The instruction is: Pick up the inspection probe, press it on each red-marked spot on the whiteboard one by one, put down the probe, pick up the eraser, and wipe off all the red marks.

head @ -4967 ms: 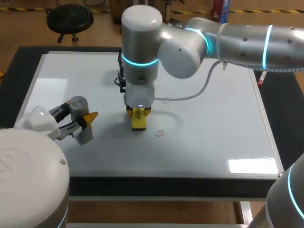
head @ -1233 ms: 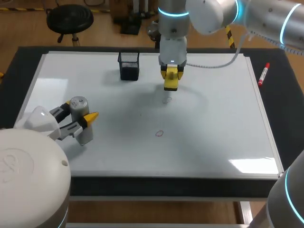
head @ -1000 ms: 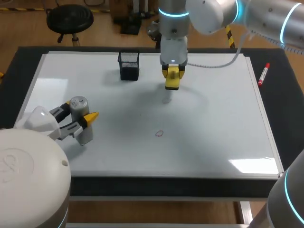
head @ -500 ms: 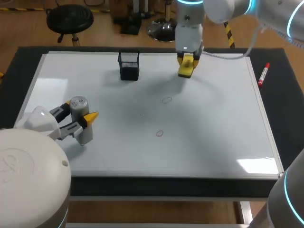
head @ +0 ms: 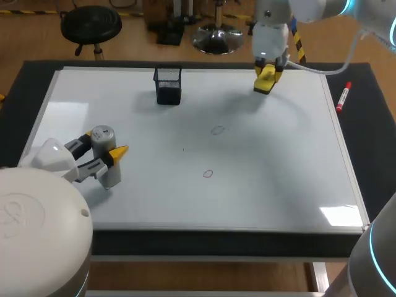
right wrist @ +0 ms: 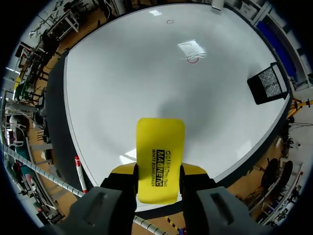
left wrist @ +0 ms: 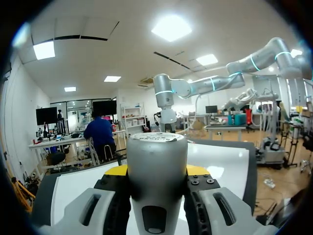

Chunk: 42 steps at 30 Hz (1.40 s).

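Note:
My left gripper (head: 102, 159) is near the whiteboard's (head: 278, 161) front left and is shut on the grey cylindrical inspection probe (head: 104, 143), held upright. In the left wrist view the probe (left wrist: 156, 176) fills the gap between the fingers of that gripper (left wrist: 156, 172). My right gripper (head: 266, 79) hangs over the board's far edge, right of centre, shut on the yellow eraser (head: 265, 82). The right wrist view shows the eraser (right wrist: 160, 159) clamped in the gripper (right wrist: 159, 171). Two red marks show: a faint one (head: 217, 130) mid-board and another (head: 208, 174) nearer the front; both marks (right wrist: 193, 58) (right wrist: 169, 22) lie nearer me than the eraser.
A black mesh cup (head: 168, 85) stands at the far side of the board, left of the right gripper. A red marker (head: 343, 97) lies on the dark mat beyond the board's right edge. The same cup (right wrist: 268, 84) and marker (right wrist: 78, 166) appear in the right wrist view.
My right arm has carried the eraser from left of the two red marks toward the far right of the board. The left arm and probe have stayed where they were.

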Available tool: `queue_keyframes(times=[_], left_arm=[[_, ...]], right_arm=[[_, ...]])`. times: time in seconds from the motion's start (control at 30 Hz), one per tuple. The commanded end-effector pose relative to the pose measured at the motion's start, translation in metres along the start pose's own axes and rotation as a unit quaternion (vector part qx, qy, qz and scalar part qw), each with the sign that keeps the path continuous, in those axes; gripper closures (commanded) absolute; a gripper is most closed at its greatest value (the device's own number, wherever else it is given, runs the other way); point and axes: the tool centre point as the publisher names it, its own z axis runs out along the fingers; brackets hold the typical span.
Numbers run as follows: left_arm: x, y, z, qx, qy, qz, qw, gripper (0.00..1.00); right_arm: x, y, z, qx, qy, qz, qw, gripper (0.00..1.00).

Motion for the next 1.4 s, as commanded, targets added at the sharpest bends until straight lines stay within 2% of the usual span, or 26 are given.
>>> queue_keyframes(times=[0.03,0.3,1.4], left_arm=[[0.0003,-0.0013,0.0011,-0.001,-0.001,0.0,1.0,1.0],[0.0003,-0.0013,0.0011,-0.001,-0.001,0.0,1.0,1.0],[0.0003,-0.0013,0.0011,-0.001,-0.001,0.0,1.0,1.0]], right_arm=[[0.0106,-0.006,-0.0027,-0.001,-0.003,0.004,1.0,1.0],[0.0179,-0.0117,-0.0027,-0.008,-0.006,0.02,1.0,1.0],[0.0181,-0.0119,-0.003,-0.011,-0.007,0.015,1.0,1.0]])
